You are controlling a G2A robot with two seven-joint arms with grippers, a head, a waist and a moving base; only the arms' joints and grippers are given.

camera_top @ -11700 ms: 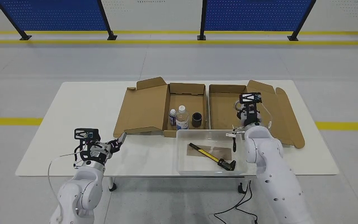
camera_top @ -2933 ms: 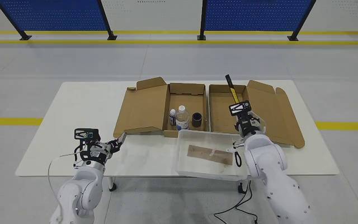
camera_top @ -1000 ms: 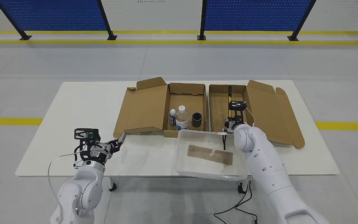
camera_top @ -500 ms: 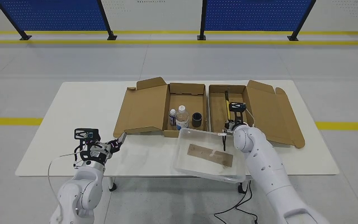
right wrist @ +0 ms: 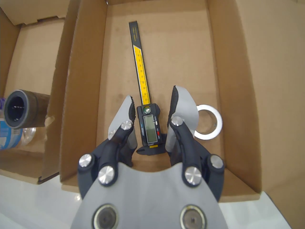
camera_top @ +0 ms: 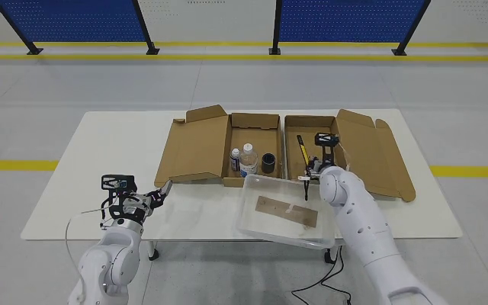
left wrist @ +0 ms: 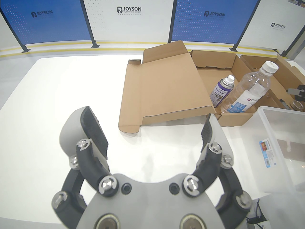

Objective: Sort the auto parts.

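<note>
Placing step: caliper (right wrist: 139, 60) lies in box (right wrist: 233, 72), ring (right wrist: 209, 122) at its 3 o'clock; right pincer (right wrist: 152, 95) released astride it, left pincer (left wrist: 147, 115) released. Next: lift straight clear.

- white table (camera_top: 91, 152): bare top under the left gripper (left wrist: 147, 116)
- left cardboard box (left wrist: 214, 72): sits on the table just ahead of the left gripper, lid flap (left wrist: 164, 89) folded out, flap corner closest to the fingertips
- right cardboard box (right wrist: 181, 48): directly under the right gripper (right wrist: 152, 95), side by side with the left cardboard box
- clear plastic bin (camera_top: 250, 221): at the table's near edge, between both grippers, just behind the right gripper, well apart from the left gripper
</note>
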